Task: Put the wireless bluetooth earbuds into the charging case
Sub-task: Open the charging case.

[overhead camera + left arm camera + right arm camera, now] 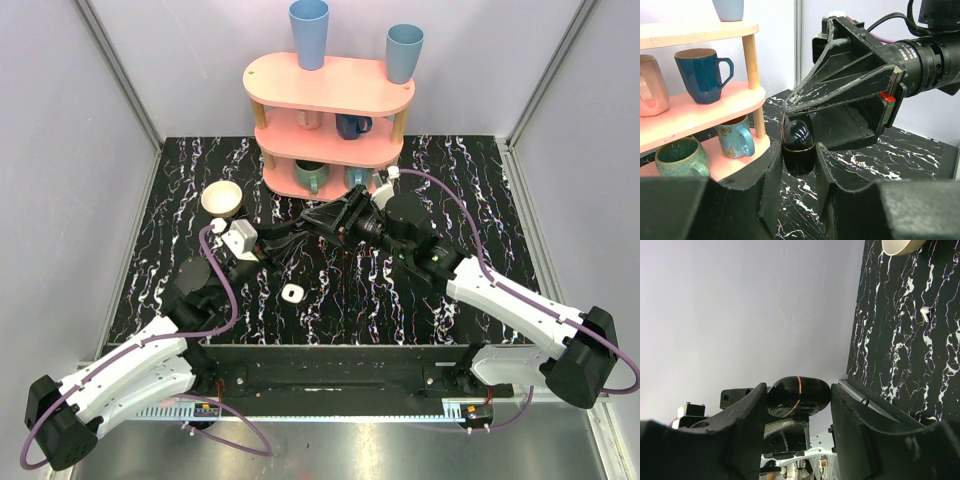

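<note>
charging case (pixel 292 293): the glossy black oval shell, held up between both claws.
left claw (pixel 797 162): clamped on the lower half of the glossy black oval shell (pixel 799 134), which is held upright.
right claw (pixel 797 397): seemingly closed on the shell's upper half.
cream bowl (pixel 221 197): set left of the claws.
pink shelf (pixel 330 85): placed beyond the claws, with mugs (pixel 702 75) kept on it.
</note>
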